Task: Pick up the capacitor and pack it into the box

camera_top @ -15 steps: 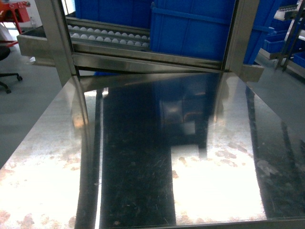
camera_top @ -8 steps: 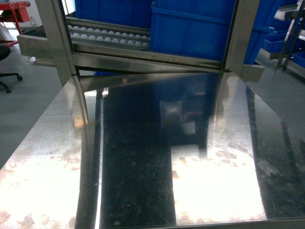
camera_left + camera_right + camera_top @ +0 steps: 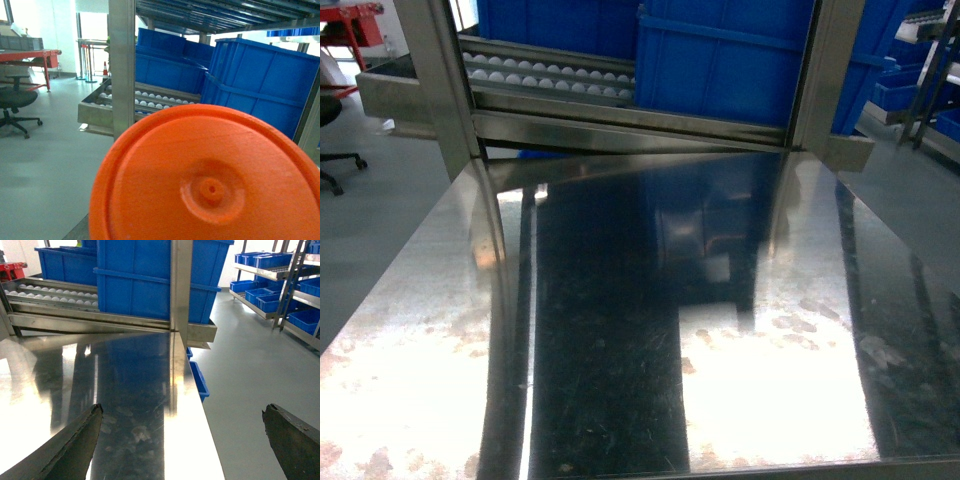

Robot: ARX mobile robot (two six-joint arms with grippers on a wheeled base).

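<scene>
Room: workshop with grey floor (image 3: 240,370); shelving with small blue bins (image 3: 260,292) off to the right in the right wrist view; black office chair (image 3: 15,102) and red bench (image 3: 30,52) off to the left in the left wrist view.
Surface: shiny steel table (image 3: 620,330), scuffed and spotted, mirroring the rack and crates above its far edge.
Rack: steel frame with upright posts (image 3: 440,80) at the table's far edge; sloping roller track with white rollers (image 3: 545,75) behind it.
Blue crates: large ones (image 3: 720,60) on the rack, right of the rollers.
Right gripper (image 3: 182,440): released, two dark fingers (image 3: 75,445) spread wide at the lower corners of its wrist view, nothing between them, above the table's right edge.
Left gripper: partly closed, holding the orange disc.
Orange disc (image 3: 210,180): round, moulded, with a small raised hub, filling the lower half of the left wrist view, very close to the lens.
Box: not visible in any view.
Capacitor: the orange disc in the left wrist view, held by the left gripper.
</scene>
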